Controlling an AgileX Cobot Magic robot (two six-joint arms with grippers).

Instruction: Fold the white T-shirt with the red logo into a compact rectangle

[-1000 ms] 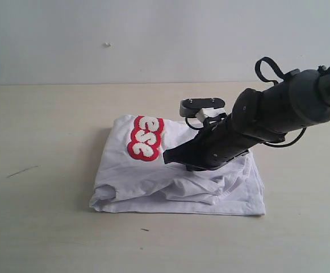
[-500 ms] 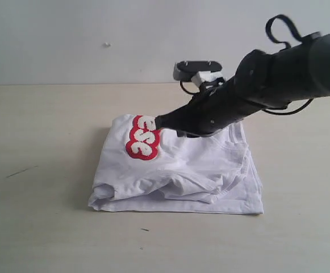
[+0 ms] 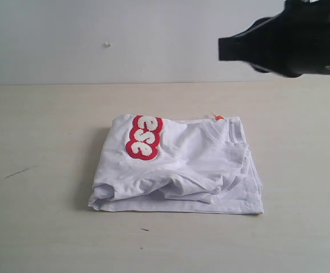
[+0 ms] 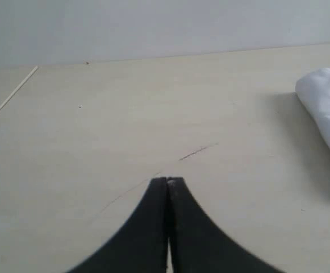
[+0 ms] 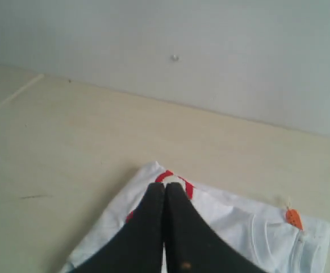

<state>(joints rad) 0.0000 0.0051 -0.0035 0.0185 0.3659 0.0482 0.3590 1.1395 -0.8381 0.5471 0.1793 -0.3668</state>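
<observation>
The white T-shirt (image 3: 182, 170) lies folded into a rough rectangle at the middle of the table, with nothing holding it. Part of the red logo (image 3: 144, 137) shows on its far left corner, and a small orange neck tag (image 3: 218, 118) sticks out at the far edge. My right gripper (image 3: 221, 49) hangs shut and empty high above the shirt's far right. In the right wrist view its tips (image 5: 166, 185) point nearly level out over the shirt (image 5: 238, 222), the logo (image 5: 188, 190) and the tag (image 5: 293, 217). The left gripper (image 4: 167, 180) is shut over bare table, with the shirt's edge (image 4: 326, 102) well off to one side.
The light wooden table (image 3: 51, 142) runs back to a plain pale wall (image 3: 96, 40). A thin dark scratch (image 3: 21, 171) marks the tabletop left of the shirt, and it also appears just ahead of the left gripper's tips as the scratch (image 4: 199, 151).
The right arm has lifted off the shirt's top and drawn up toward the upper right. The shirt stays where it was, its top layer now uncovered.
</observation>
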